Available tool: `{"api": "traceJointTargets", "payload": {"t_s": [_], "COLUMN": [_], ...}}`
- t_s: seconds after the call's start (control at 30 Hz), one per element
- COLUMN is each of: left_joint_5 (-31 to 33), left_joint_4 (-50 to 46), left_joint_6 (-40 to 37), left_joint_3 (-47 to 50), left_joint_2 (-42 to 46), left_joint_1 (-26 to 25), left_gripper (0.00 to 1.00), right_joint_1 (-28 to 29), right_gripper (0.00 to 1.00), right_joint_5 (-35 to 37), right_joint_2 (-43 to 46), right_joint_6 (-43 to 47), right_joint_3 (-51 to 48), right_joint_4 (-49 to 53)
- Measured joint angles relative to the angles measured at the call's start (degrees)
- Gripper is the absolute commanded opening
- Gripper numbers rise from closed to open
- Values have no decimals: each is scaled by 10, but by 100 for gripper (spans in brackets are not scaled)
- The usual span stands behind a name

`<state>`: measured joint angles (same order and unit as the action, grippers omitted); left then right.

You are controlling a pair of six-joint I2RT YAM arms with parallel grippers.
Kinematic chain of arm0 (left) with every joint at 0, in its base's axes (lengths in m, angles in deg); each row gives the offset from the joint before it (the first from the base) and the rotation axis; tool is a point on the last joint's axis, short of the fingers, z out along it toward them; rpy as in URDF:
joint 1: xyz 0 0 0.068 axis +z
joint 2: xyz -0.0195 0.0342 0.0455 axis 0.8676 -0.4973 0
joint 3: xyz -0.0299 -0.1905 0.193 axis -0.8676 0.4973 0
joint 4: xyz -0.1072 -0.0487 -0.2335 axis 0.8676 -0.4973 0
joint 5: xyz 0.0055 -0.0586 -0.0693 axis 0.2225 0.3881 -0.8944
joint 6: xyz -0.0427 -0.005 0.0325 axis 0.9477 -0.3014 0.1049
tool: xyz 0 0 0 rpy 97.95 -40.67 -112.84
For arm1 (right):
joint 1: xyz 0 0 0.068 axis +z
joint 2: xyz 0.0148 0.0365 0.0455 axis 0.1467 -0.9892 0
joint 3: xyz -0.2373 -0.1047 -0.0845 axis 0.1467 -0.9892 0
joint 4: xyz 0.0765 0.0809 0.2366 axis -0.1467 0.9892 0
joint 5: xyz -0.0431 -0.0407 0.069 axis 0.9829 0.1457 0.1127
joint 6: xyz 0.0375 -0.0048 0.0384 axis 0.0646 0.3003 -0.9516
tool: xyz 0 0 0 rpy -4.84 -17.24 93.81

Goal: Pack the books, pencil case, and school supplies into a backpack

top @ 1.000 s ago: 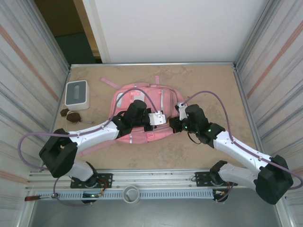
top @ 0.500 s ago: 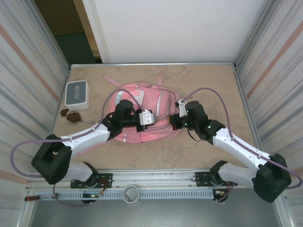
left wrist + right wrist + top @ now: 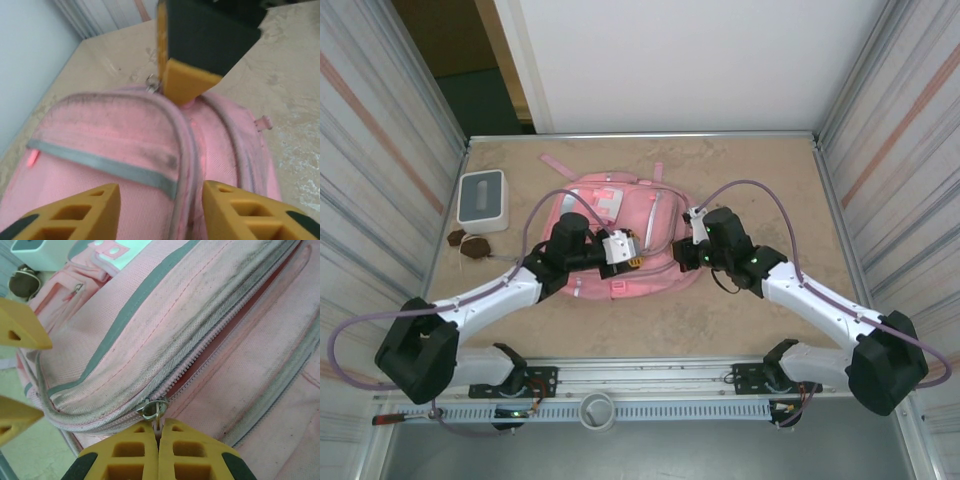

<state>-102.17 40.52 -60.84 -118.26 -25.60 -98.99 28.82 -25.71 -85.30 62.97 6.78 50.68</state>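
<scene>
Pink backpack (image 3: 605,200) lies on the tabletop (image 3: 760,170); right pincer (image 3: 160,432) clamped on its zipper pull (image 3: 153,410), left pincer (image 3: 160,205) spread apart over its front.

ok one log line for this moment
left gripper: open over pink backpack | right gripper: shut on zipper pull | zipper: partly open

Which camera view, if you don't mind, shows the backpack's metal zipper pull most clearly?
The right wrist view: the zipper pull sits sharp, pinched in the right gripper's shut jaws. The left wrist view shows it small and blurred; in the top view it is too small to tell.
</scene>
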Motion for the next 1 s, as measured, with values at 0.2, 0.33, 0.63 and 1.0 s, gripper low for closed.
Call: {"api": "traceJointTargets", "payload": {"t_s": [0.2, 0.33, 0.63, 1.0], "left_joint_5": [41, 54, 47, -84], "left_joint_4": [-25, -28, -37, 6], "left_joint_6": [-18, -25, -30, 9], "left_joint_3": [-21, -34, -39, 25], "left_joint_2": [-7, -27, -42, 25], "left_joint_1": [-45, -47, -40, 37], "left_gripper": [54, 43, 8, 7], "right_joint_1": [15, 23, 28, -27], "right_gripper": [0, 0, 0, 0], "right_joint_5": [-1, -2, -12, -56], "right_joint_2": [0, 0, 7, -34], "right_joint_6": [0, -1, 9, 16], "right_joint_3": [0, 0, -3, 32], "right_joint_4": [-6, -12, -9, -5]}}
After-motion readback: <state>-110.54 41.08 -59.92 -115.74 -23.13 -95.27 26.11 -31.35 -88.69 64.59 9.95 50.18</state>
